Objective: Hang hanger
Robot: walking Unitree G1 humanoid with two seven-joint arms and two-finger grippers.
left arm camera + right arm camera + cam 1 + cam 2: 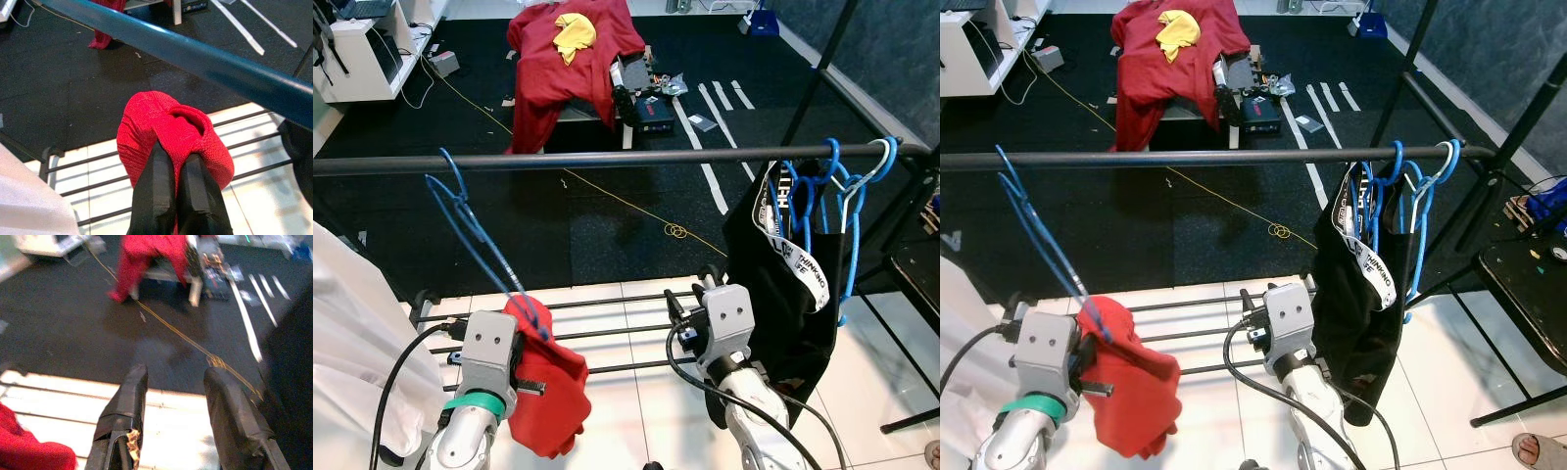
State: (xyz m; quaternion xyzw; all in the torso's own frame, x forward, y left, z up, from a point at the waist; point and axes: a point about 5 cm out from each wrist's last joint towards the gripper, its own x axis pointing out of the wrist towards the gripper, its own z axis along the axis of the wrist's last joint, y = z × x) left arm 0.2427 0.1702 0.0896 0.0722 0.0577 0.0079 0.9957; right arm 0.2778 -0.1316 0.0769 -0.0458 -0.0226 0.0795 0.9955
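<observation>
Fingers of our left gripper (178, 169) pressed together on red garment (548, 387) lower left, blue hanger (475, 235) hooked on rail (607, 158), our right gripper (173, 396) spread apart, holding nothing.

An empty blue wire hanger (470, 230) tilts steeply, its hook (453, 171) at the dark horizontal rail (607, 158), its lower end beside the bunched red garment.

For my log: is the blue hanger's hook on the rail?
Yes. The blue hanger hooks over the rail, tilted toward the left gripper.
</observation>
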